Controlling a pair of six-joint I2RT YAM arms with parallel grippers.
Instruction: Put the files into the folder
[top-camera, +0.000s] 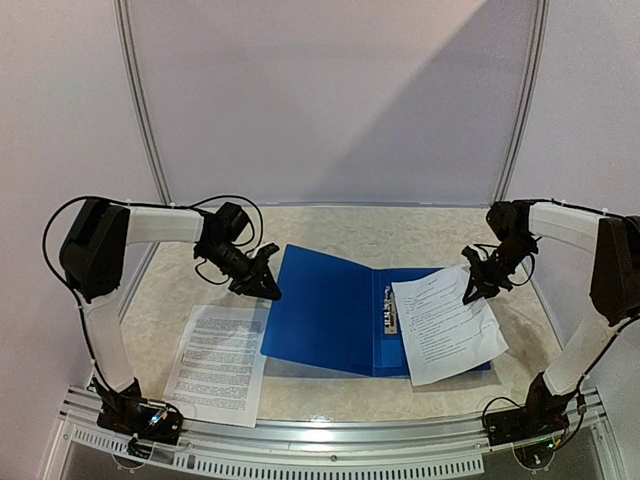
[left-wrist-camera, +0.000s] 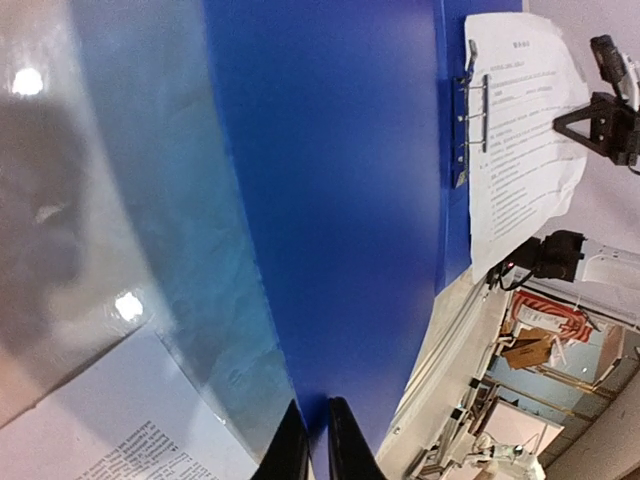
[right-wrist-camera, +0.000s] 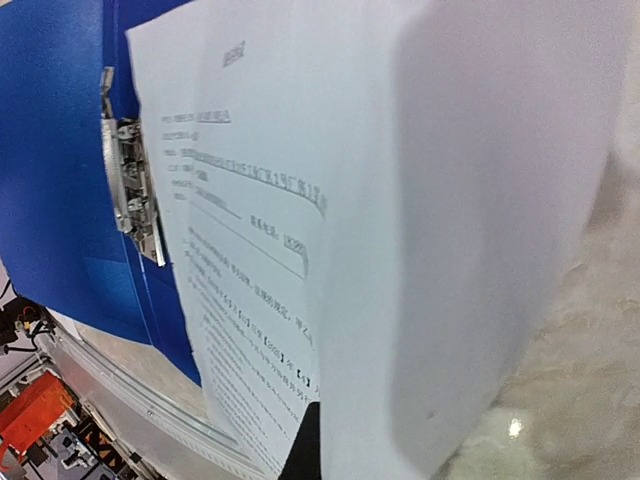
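The blue folder (top-camera: 325, 310) lies open in the middle of the table, its metal clip (top-camera: 389, 310) at the spine. My left gripper (top-camera: 270, 290) is shut on the left edge of its left cover, which is lifted slightly off the table; in the left wrist view the fingers (left-wrist-camera: 318, 405) pinch that blue cover (left-wrist-camera: 340, 200). My right gripper (top-camera: 470, 290) is shut on the far right corner of one file (top-camera: 445, 325), which rests over the folder's right half. That sheet (right-wrist-camera: 300, 200) curls over one finger (right-wrist-camera: 305, 450). The other file (top-camera: 218, 362) lies flat at the near left.
The metal rail (top-camera: 330, 440) runs along the table's near edge, just below the left file. White walls and a straight frame (top-camera: 150, 130) close off the back. The right arm's base (top-camera: 535, 420) stands close to the folder's near right corner.
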